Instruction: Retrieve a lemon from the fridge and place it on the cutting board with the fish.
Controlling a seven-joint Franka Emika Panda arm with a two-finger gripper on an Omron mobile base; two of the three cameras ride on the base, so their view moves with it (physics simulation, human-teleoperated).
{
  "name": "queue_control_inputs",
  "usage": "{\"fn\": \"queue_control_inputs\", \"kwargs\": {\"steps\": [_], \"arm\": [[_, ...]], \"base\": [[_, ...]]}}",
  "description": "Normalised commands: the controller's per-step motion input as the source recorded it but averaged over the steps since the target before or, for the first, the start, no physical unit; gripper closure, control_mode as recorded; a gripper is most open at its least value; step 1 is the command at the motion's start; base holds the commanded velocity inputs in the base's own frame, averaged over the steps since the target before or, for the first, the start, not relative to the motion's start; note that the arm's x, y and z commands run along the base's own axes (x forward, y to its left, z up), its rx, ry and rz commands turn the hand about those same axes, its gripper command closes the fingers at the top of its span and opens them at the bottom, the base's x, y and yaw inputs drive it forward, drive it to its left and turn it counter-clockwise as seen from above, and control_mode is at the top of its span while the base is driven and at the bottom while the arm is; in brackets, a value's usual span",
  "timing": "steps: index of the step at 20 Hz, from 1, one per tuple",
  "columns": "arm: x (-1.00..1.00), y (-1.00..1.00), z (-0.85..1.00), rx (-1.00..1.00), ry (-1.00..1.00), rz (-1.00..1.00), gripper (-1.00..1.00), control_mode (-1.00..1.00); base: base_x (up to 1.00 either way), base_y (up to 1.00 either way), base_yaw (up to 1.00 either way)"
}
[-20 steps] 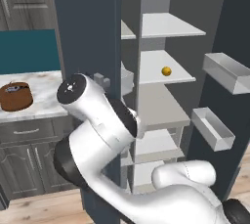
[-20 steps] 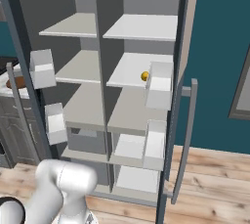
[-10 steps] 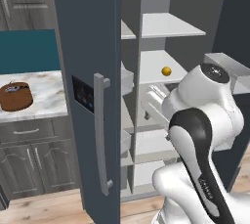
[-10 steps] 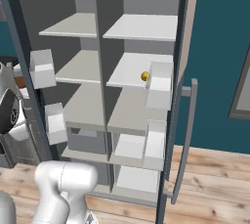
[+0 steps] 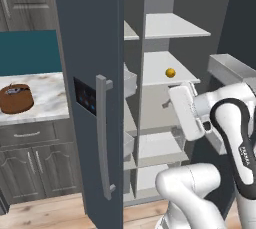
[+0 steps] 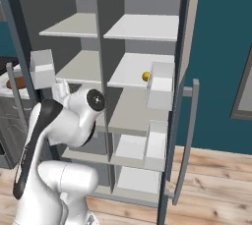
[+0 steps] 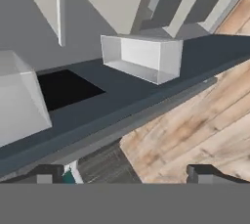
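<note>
The lemon (image 5: 170, 73) (image 6: 145, 76) sits on a middle right shelf of the open fridge (image 5: 90, 48) (image 6: 179, 32), above and beyond my claw (image 7: 126, 171). My fingertips (image 7: 202, 173) stand wide apart, holding nothing, facing a door bin (image 7: 141, 57).

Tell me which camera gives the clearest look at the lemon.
The left base view: the lemon sits unobstructed on a right-hand fridge shelf. The right base view has it partly tucked behind a door bin. The hand view faces door bins and floor.

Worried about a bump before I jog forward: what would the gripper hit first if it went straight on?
Probably the dark fridge door edge with its grey bin; the gripper points that way, but depth is unclear.
</note>
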Motion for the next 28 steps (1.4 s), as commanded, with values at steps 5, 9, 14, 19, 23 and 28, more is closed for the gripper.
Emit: {"fn": "queue_control_inputs", "kwargs": {"steps": [5, 9, 14, 19, 23, 28], "arm": [[0.66, -0.23, 0.18, 0.27, -0.08, 0.16, -1.0, -1.0], [0.67, -0.01, 0.37, 0.06, -0.08, 0.14, -1.0, -1.0], [0.49, 0.0, 0.61, 0.0, -0.1, 0.11, -1.0, -1.0], [0.29, 0.04, 0.39, 0.0, -0.1, 0.04, -1.0, -1.0], [0.61, 0.29, 0.01, 0.0, -0.05, 0.0, -1.0, -1.0], [0.55, 0.51, -0.03, 0.0, -0.07, 0.0, -1.0, -1.0]], "base": [[0.0, 0.0, 0.0], [0.0, 0.0, 0.0], [0.0, 0.0, 0.0], [0.0, 0.0, 0.0], [0.0, 0.0, 0.0], [0.0, 0.0, 0.0]]}}
